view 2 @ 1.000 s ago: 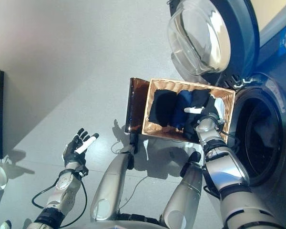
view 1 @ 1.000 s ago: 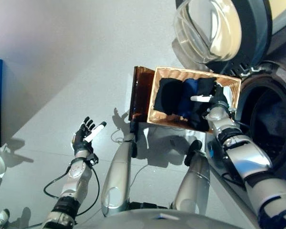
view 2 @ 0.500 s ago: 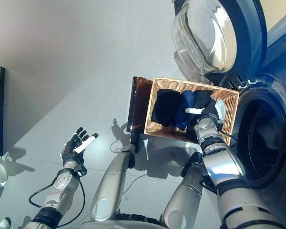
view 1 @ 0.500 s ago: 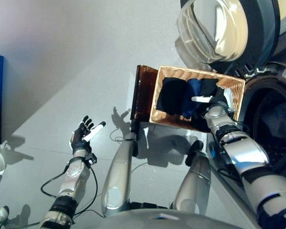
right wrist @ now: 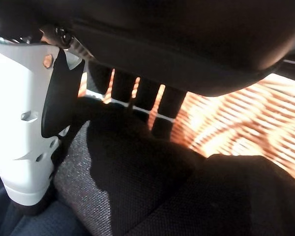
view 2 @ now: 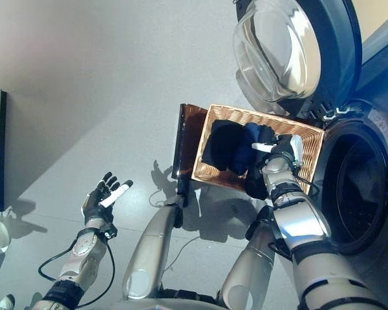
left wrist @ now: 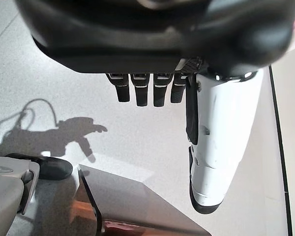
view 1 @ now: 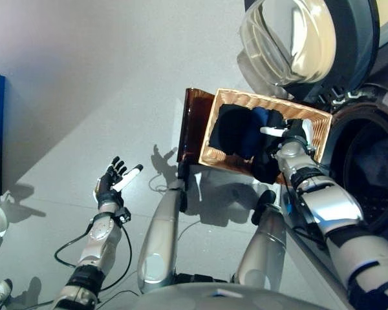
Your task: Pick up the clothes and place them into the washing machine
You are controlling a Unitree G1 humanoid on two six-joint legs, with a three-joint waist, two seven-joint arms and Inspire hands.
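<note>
basket (view 1: 226, 155): woven wicker, rough | clothes (view 1: 236, 129): dark matt knit cloth | washer door (view 1: 291, 39): glossy glass

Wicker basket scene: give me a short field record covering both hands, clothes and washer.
basket: woven wicker basket on a brown see-through stand beside the washer
clothes: dark black and navy clothes piled inside the basket
right hand: in the basket, fingers curled into black cloth
left hand: open, empty, above the floor
washer: front-loading washing machine, round door open
</note>
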